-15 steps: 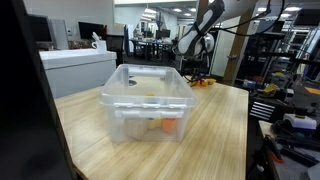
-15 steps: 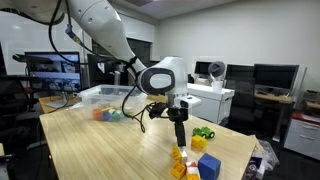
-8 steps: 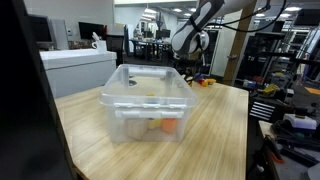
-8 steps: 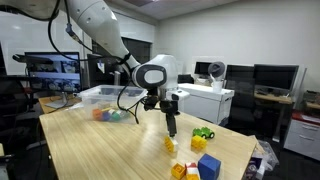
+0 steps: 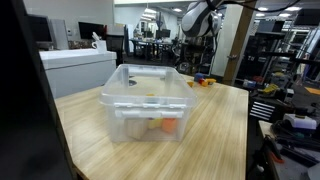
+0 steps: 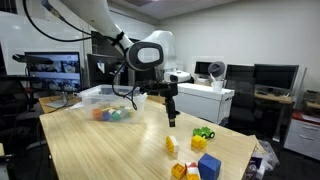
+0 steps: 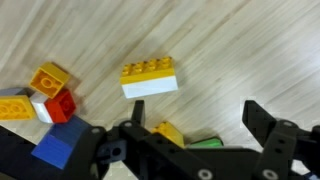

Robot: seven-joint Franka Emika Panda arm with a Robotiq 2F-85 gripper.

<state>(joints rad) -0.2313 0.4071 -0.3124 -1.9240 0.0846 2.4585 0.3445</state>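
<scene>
Wrist view, tool (image 7: 198,122) (jaws spread), yellow brick (image 7: 150,72)

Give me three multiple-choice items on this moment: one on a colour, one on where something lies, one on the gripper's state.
1. The walls of the bin are:
A. red
B. clear
C. black

2. The yellow-and-white block lies:
A. in the bin
B. between the jaws
C. on the wooden table

3. The gripper is:
A. open, holding nothing
B. shut on a block
C. shut, empty

Answers:
1. B, since the contents show through the walls.
2. C, since bare wood surrounds the block in the wrist view.
3. A, since the fingers stand wide apart with nothing between them.
</scene>
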